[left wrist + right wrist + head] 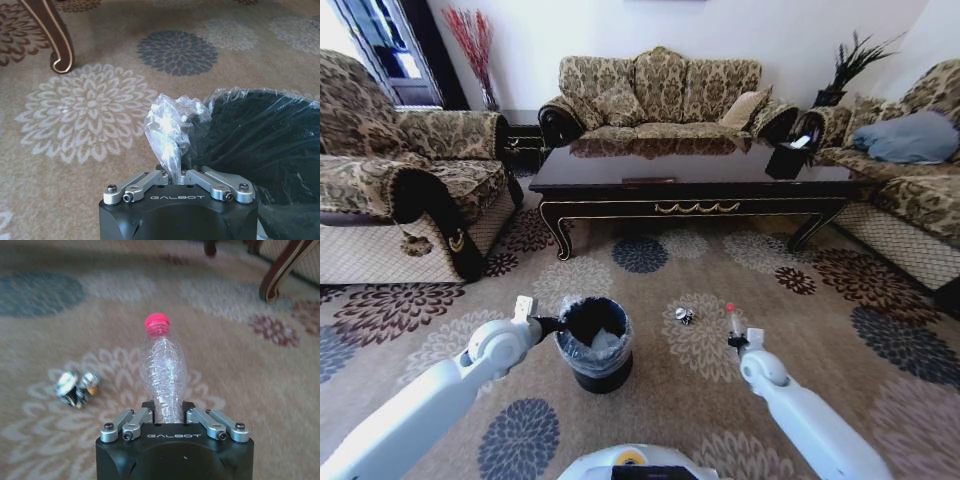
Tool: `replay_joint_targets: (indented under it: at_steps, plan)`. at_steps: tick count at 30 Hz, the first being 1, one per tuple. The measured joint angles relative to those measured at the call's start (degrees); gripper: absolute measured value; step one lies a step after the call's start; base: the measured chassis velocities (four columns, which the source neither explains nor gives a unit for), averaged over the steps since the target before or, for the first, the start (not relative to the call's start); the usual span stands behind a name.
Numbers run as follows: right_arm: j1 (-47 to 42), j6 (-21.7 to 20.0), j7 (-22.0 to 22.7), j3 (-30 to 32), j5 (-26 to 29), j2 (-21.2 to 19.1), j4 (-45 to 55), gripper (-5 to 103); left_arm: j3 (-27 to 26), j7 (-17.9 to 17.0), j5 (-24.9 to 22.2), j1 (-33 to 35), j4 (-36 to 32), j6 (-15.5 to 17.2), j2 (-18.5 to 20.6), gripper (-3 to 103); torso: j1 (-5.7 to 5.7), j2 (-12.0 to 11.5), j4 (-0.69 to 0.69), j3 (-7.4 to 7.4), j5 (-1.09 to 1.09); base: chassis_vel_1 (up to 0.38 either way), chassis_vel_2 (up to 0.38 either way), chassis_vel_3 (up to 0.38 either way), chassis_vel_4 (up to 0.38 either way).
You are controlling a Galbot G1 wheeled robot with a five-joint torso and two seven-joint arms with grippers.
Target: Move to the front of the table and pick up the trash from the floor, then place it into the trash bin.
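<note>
The left gripper (548, 323) was pinched shut on the clear liner (167, 125) at the trash bin (593, 343), seemingly steadying its rim, while rightward, past the foil ball (684, 315), the right gripper (736, 340) clamped the plastic bottle (163, 367) above the carpet, ready for binning.

My right hand (170, 415) covers the bottle's (163, 370) base, so its lower end is hidden. My left hand (177, 175) hides the pinched end of the liner (167, 127). The trash bin (260, 145) is cut off by the left wrist view's edge. The foil ball (75, 387) is blurred, its shape unclear.
</note>
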Motion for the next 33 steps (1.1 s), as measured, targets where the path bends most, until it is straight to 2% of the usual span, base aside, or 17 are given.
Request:
replay_joint_targets:
  at_steps: [2,5,9,10,15,16,21,23,26,33]
  plan:
    - [-3.12,0.39,-0.35,2.07,-0.26,-1.08,4.5,24,2.36,-0.43,0.04,-2.52,0.71,0.03,-0.47,4,0.0,0.0,0.04,0.0,-0.01,0.0,0.0,0.0,0.0]
    - [-6.58,0.77,-0.65,4.31,-0.7,-1.85,9.0,24,5.36,-0.94,0.04,-5.8,1.86,0.03,-1.46,4,0.0,0.0,0.04,0.0,0.01,0.0,0.0,0.0,0.0]
    - [-12.27,2.15,-1.59,8.43,-3.17,-2.37,16.93,24,12.49,-1.97,0.01,-12.37,4.39,-0.06,-3.92,4,0.0,0.0,0.0,0.01,-0.01,0.0,0.0,0.0,0.0]
    - [-12.27,2.15,-1.59,8.43,-3.17,-2.37,16.93,24,12.49,-1.97,0.01,-12.37,4.39,-0.06,-3.92,4,0.0,0.0,0.0,0.01,-0.01,0.0,0.0,0.0,0.0]
    - [-17.53,5.19,-3.46,12.25,-4.5,-2.57,25.34,24,19.53,-2.64,-0.33,-17.93,7.17,-0.43,-7.49,4,0.0,0.0,0.04,0.01,0.01,0.0,0.0,0.0,0.0]
    - [-17.53,5.19,-3.46,12.25,-4.5,-2.57,25.34,24,19.53,-2.64,-0.33,-17.93,7.17,-0.43,-7.49,4,0.0,0.0,0.04,0.01,0.01,0.0,0.0,0.0,0.0]
    - [-18.56,7.02,-4.47,13.47,-3.69,-3.28,30.49,24,25.74,-4.31,-1.24,-23.88,10.63,-1.0,-12.78,4,0.0,0.0,0.04,0.0,0.01,0.0,0.0,0.0,0.0]
    - [-18.56,7.11,-4.52,13.47,-3.6,-3.29,30.74,24,26.21,-4.46,-1.35,-24.43,10.98,-1.02,-13.33,4,0.0,0.0,0.04,0.01,0.01,0.0,0.0,0.0,0.0]
    - [-18.67,8.0,-4.97,13.28,-2.81,-3.29,32.0,24,30.19,-5.85,-3.37,-29.42,13.86,-1.4,-18.37,4,0.0,0.0,0.0,0.01,0.0,0.0,0.0,0.0,0.0]
    - [-19.18,9.2,-6.15,13.62,-2.03,-2.77,32.07,24,33.62,-6.18,-4.59,-32.73,15.89,-1.54,-21.18,4,0.0,0.0,0.03,0.01,0.0,0.0,0.0,0.0,0.0]
